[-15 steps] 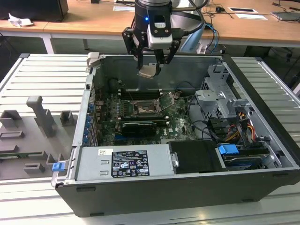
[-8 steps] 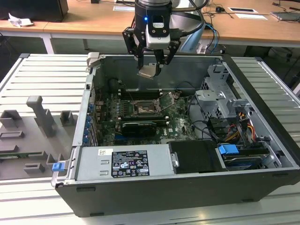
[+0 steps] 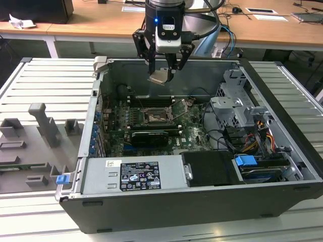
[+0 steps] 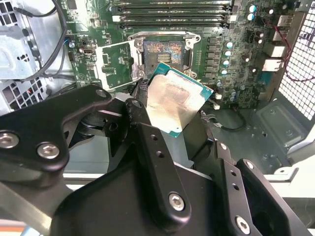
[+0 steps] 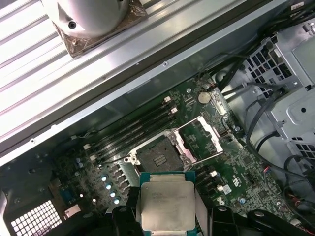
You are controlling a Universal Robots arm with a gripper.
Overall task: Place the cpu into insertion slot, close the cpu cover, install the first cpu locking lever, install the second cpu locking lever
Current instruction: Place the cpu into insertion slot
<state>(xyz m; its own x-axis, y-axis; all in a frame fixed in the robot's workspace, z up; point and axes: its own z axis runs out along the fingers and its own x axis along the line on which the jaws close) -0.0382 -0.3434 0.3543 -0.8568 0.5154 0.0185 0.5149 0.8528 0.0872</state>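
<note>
My gripper hangs above the open computer case, shut on the cpu, which is tilted between its fingers. Both wrist views show the cpu's silvery top held clear of the board. The insertion slot lies open on the green motherboard below, its dark contact field bare. The cpu cover is flipped open beside the socket, with green board showing through its open middle.
Long black memory slots run along one side of the socket. A long black card sits nearer the exterior view's front. A drive cage with cables is at the exterior view's right, and a power supply at the front. Grey fixtures stand left of the case.
</note>
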